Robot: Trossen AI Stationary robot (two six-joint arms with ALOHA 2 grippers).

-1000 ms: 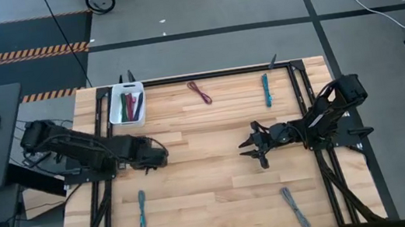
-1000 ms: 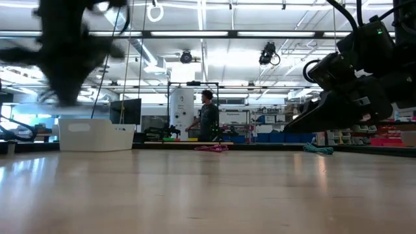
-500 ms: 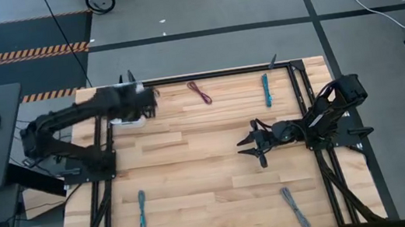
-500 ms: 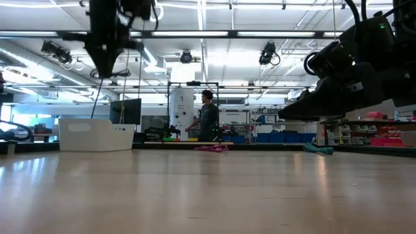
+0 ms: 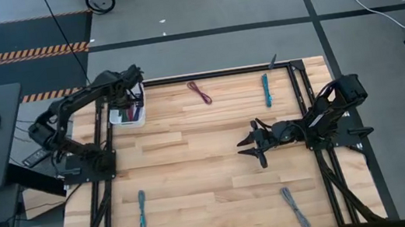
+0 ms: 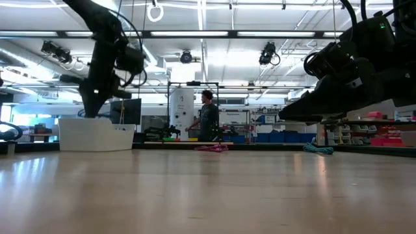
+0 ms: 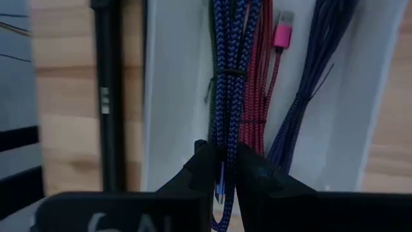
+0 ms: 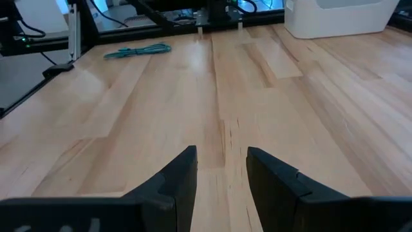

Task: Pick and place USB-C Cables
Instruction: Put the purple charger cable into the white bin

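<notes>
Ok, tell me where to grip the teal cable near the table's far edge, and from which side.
Grip the teal cable at mid-length, from straight above, jaws across its width. It lies flat as a slim straight bundle running front to back, alone on the table, so its long sides are open. The right gripper, open, is the nearer one.

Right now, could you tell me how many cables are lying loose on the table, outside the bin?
4: maroon cable and teal cable far side; blue cable near left; grey cable near right.
</notes>
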